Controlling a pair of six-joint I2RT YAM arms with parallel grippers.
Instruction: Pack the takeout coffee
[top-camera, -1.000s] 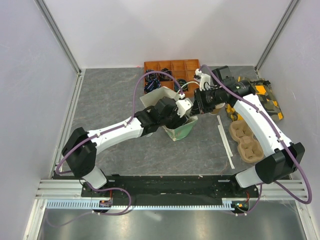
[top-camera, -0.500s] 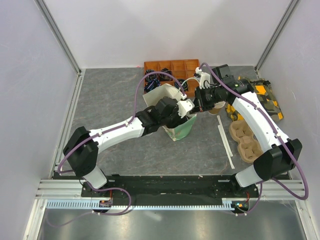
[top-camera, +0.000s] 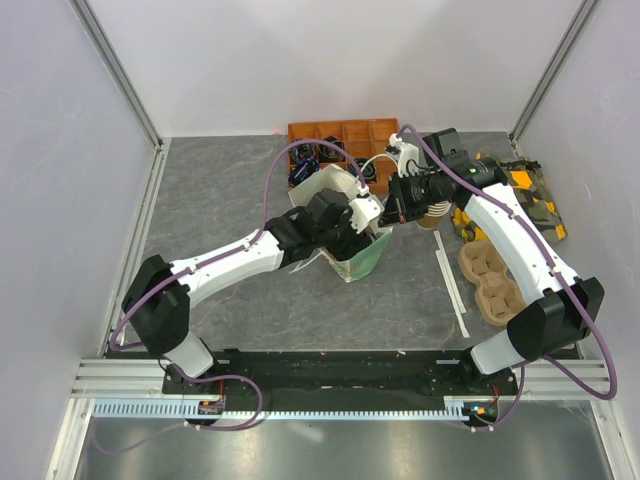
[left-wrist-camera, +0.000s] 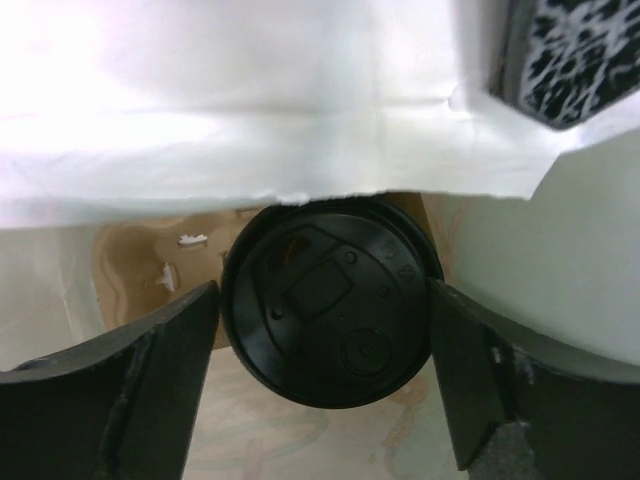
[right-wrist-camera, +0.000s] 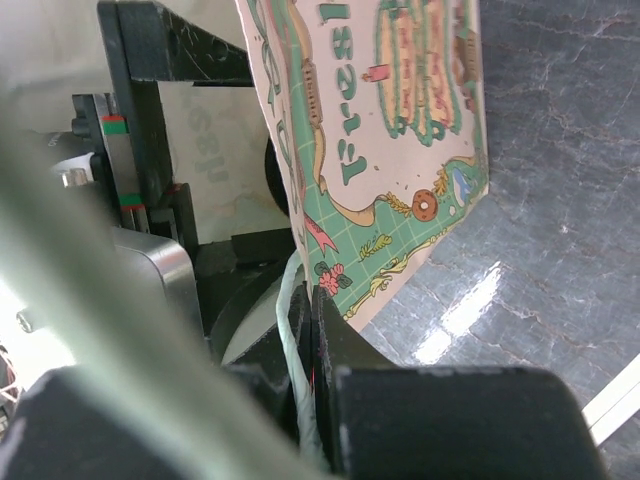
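The takeout coffee (left-wrist-camera: 330, 310) shows only in the left wrist view, as a round black lid seen from above inside the paper bag (left-wrist-camera: 300, 120). My left gripper (left-wrist-camera: 322, 300) reaches into the bag's mouth (top-camera: 335, 215), with its fingers against both sides of the lid. The bag (top-camera: 362, 258) is green-printed with a white inside and stands mid-table. My right gripper (top-camera: 392, 208) is shut on the bag's rim and white cord handle (right-wrist-camera: 318, 320), holding the printed wall (right-wrist-camera: 400, 120) up. The cup's tan body is hidden.
An orange compartment tray (top-camera: 340, 133) sits at the back. A stack of lidless paper cups (top-camera: 432, 215) stands behind the right wrist. A brown pulp cup tray (top-camera: 490, 280), a white strip (top-camera: 452, 275) and a yellow-black object (top-camera: 530, 195) lie at the right.
My left wrist has shifted a little up and to the left at the bag's mouth. My right gripper has edged slightly left while holding the rim.
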